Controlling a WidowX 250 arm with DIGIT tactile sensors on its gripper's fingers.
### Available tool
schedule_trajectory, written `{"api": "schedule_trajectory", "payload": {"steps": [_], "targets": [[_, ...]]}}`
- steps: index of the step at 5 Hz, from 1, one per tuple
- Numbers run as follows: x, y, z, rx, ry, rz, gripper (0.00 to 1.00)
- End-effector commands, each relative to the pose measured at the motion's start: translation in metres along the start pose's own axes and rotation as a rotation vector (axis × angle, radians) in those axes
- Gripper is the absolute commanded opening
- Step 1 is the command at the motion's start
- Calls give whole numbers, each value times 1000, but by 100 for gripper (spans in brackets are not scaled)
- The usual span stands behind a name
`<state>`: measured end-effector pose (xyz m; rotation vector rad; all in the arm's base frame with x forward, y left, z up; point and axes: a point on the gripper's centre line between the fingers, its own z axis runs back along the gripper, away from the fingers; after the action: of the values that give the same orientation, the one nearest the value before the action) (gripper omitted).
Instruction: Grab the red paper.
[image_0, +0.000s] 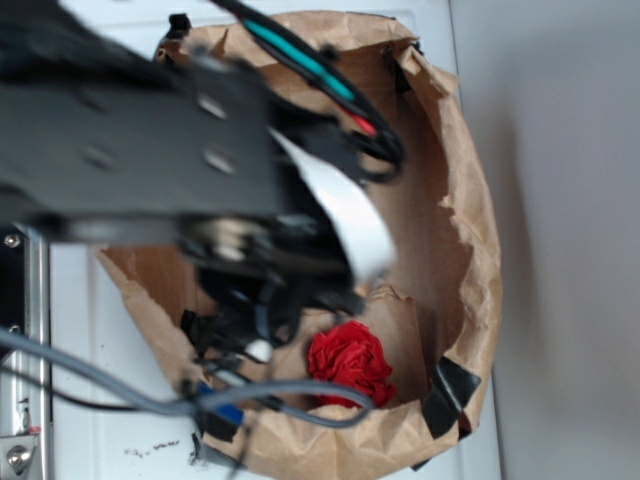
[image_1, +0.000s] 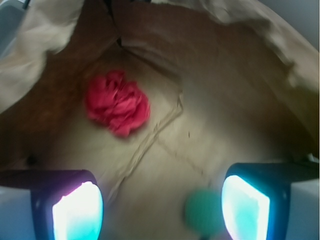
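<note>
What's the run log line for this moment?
gripper: open, empty | red paper: in brown bag, ahead-left | green ball: by right finger

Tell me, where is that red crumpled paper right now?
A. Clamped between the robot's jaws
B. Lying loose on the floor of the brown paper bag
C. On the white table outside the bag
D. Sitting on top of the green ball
B. In the wrist view the red paper lies on the brown paper bag floor, ahead of the open jaws and apart from the green ball.
</note>
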<state>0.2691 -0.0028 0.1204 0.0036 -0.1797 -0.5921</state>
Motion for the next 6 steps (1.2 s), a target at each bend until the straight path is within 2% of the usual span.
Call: {"api": "schedule_trajectory", "payload": {"steps": [1,3,4,5,6], "targets": [[28,-9,-2,6,-71,-119,100],[28,-9,-2,6,-71,-119,100],[9,-4,-17,-15,-47,-165,100],[2,4,-42,-22,20,-166,100],[12,-2,-60,-31,48,-243,100]]}}
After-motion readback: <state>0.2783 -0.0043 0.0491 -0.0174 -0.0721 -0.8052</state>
